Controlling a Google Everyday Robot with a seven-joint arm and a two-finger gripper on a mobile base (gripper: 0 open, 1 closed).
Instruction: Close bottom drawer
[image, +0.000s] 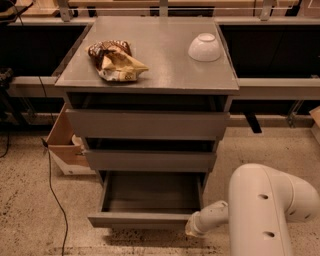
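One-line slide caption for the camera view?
Gripper at right front corner of the open bottom drawer; snack bag and bowl on the cabinet top.

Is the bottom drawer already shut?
No, the bottom drawer stands pulled out, with the end effector at its front right corner.
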